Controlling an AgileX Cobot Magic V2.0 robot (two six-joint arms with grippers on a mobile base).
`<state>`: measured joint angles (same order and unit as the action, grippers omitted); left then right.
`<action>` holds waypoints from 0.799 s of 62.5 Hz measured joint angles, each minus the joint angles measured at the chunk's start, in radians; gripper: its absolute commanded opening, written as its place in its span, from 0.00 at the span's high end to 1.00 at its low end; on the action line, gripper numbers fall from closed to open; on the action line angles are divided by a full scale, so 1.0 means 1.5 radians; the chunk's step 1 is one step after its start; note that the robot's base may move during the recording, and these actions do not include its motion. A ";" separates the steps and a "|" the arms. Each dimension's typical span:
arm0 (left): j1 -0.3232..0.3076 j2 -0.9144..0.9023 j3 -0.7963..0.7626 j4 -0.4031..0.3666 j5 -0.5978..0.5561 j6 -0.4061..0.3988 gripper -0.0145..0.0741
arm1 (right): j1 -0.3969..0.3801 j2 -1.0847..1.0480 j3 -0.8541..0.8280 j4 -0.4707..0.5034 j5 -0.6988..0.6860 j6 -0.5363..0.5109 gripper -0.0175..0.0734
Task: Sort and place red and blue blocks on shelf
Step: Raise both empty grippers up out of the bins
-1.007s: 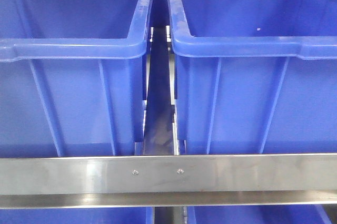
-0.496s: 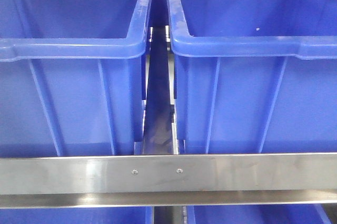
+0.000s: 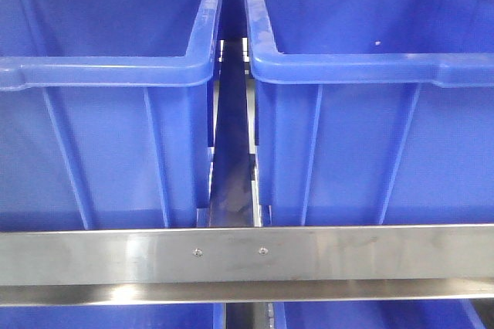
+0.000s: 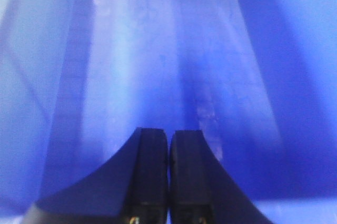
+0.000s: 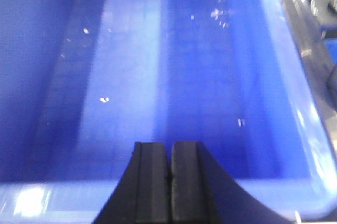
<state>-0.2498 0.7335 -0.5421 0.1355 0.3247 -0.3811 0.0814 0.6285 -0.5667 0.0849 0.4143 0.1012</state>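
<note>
Both the left gripper (image 4: 168,153) and right gripper (image 5: 170,176) hang with jaws together inside blue bins (image 3: 116,66); no block shows near them.

Two blue bins (image 3: 108,74) (side by side), glossy glare

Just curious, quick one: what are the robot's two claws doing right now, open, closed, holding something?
Left gripper: jaws closed, nothing held, over a blue bin.
Right gripper: jaws closed, nothing held, over a blue bin.
</note>
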 measured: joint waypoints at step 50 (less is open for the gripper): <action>0.000 -0.125 0.086 0.000 0.019 0.000 0.70 | 0.000 -0.068 0.023 0.000 0.017 0.000 0.75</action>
<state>-0.2498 0.5466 -0.4136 0.1355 0.3532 -0.3811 0.0814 0.5258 -0.5315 0.0849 0.4398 0.1012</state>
